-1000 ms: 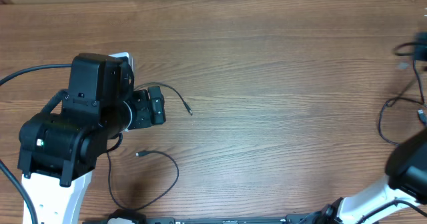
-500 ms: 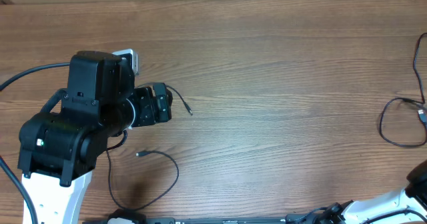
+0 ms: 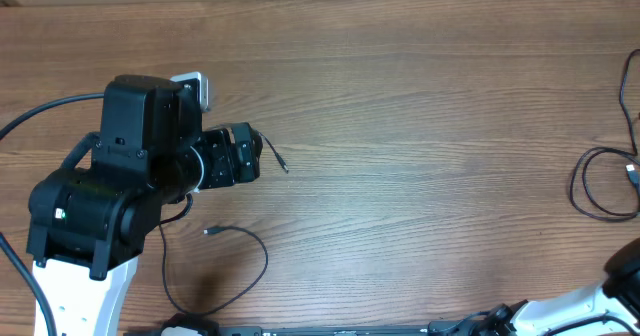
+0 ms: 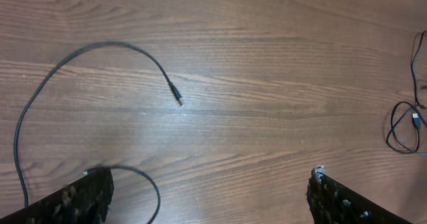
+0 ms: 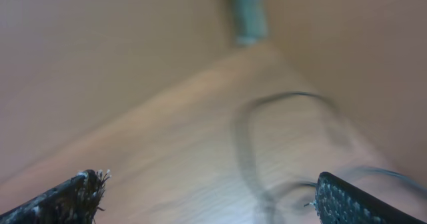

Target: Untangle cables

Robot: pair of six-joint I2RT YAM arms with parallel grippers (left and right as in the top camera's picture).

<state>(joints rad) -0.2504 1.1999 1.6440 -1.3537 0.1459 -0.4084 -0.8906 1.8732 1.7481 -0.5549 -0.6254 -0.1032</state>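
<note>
The right arm is rising in the lower right corner of the table; a second ago it was reaching higher along the right edge, with a dark shape over the cable there. The right gripper is now spreading its fingers fully apart and is holding nothing. Its own view is blurred, showing only a smeared loop of cord on the wood between the tips.

The right cable is lying free as a loose loop at the table's right edge, with a strand trailing up along that edge. It is sitting a little flatter and rounder than before.

The left gripper is hovering with its fingers wide apart and nothing held between them. It is sitting slightly farther right than a second ago.

Two cables are lying near the left gripper, unchanged. The upper cable is poking out from under the gripper, its plug tip pointing right. The lower cable is curling from its plug below the arm round and back toward the table's front edge. One strand is running well below the left finger; they are not touching.
</note>
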